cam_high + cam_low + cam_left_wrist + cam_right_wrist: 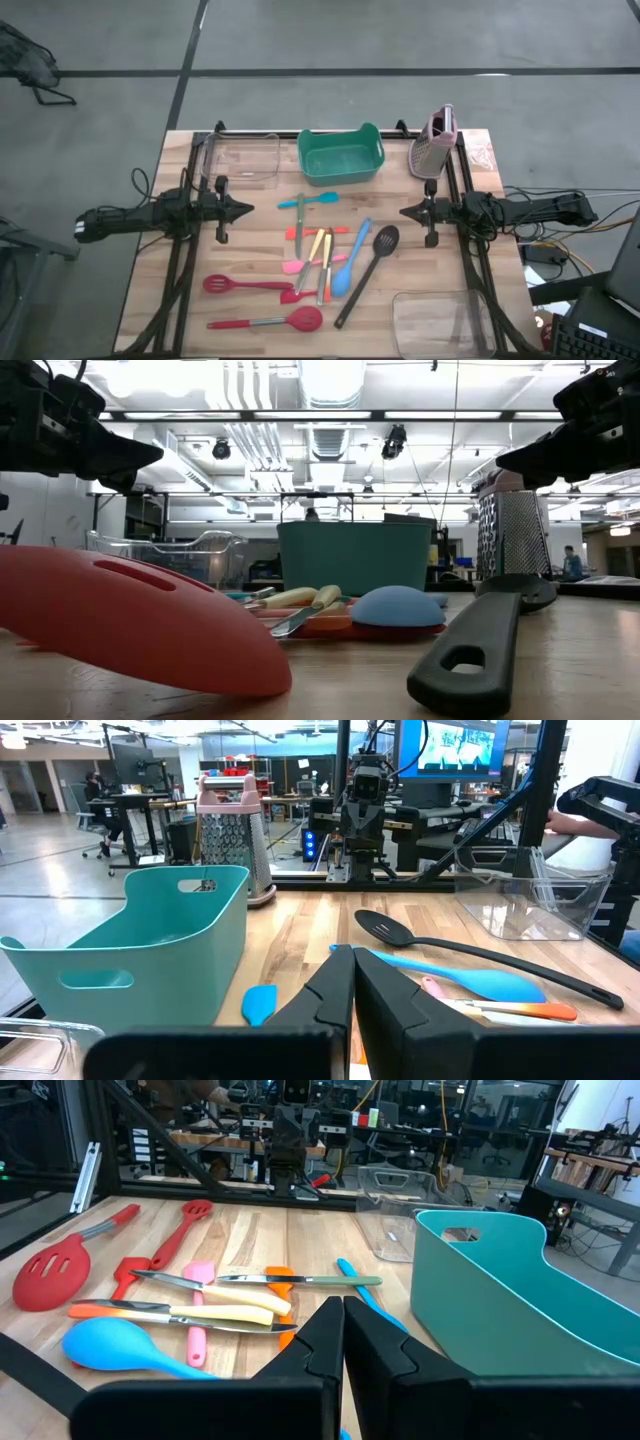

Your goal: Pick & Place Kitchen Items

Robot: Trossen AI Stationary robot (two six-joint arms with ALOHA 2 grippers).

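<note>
The kitchen items lie flat in a loose cluster at the table's middle: a teal spatula (308,200), yellow-handled cutlery (320,252), a pink spatula (298,266), a blue spoon (350,264), a black slotted spoon (368,268), a red slotted turner (240,285) and a red slotted spoon (270,321). My left gripper (248,209) (353,960) hangs shut and level above the table, left of the cluster. My right gripper (403,212) (343,1305) hangs shut and level to the cluster's right. Both point at the cluster and touch nothing.
A green bin (340,155) stands at the far middle, with a clear tub (240,157) to its left and a pink-grey grater (437,145) upright at the far right. Another clear tub (440,315) sits at the near right corner. Bare wood lies under both grippers.
</note>
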